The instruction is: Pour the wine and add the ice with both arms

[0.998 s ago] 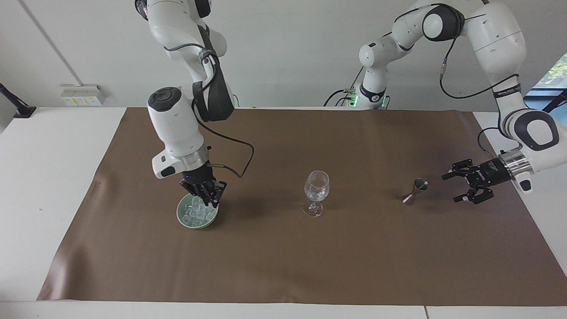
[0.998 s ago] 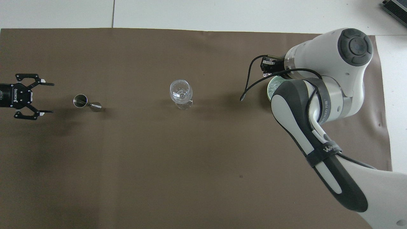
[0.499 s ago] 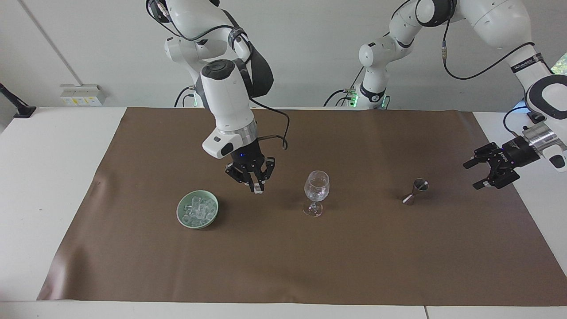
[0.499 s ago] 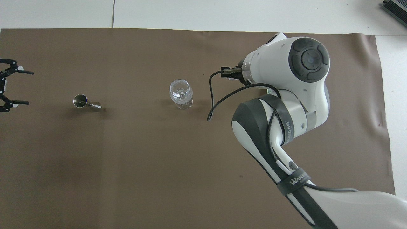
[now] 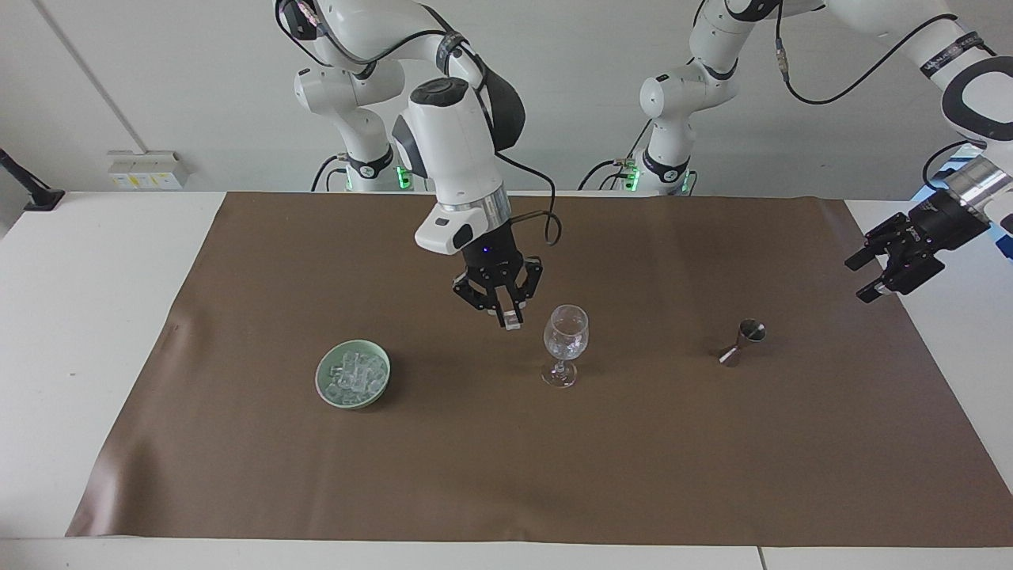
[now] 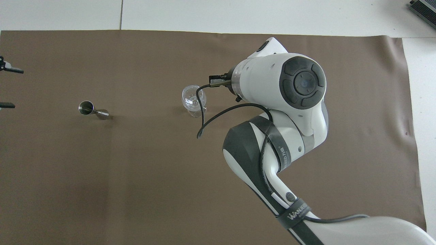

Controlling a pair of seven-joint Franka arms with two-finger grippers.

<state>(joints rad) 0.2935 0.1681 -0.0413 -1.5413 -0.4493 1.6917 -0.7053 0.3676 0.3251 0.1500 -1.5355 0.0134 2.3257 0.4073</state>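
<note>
Ice, one small clear chunk [image 5: 513,323], is pinched between the closed fingers of the right gripper [image 5: 508,318], which hangs over the bare brown mat [image 5: 633,475] on the tabletop [image 5: 95,317]. By size: the right arm [image 5: 451,142] reaches down from its base; the left arm [image 5: 969,87] waits at its own end of the tabletop, its left gripper [image 5: 886,269] raised with fingers spread and empty. The green bowl [image 5: 353,374] with the remaining ice stands toward the right arm's end; the wine glass [image 5: 565,344] stands upright at mid-mat, and the metal jigger [image 5: 742,341] stands toward the left arm's end. Key relation: in the facing view the glass rim lies at about three o'clock from the held chunk, near but apart, so the chunk is not yet over the bowl of the glass. The right gripper is judged the nearer one for the drop.
</note>
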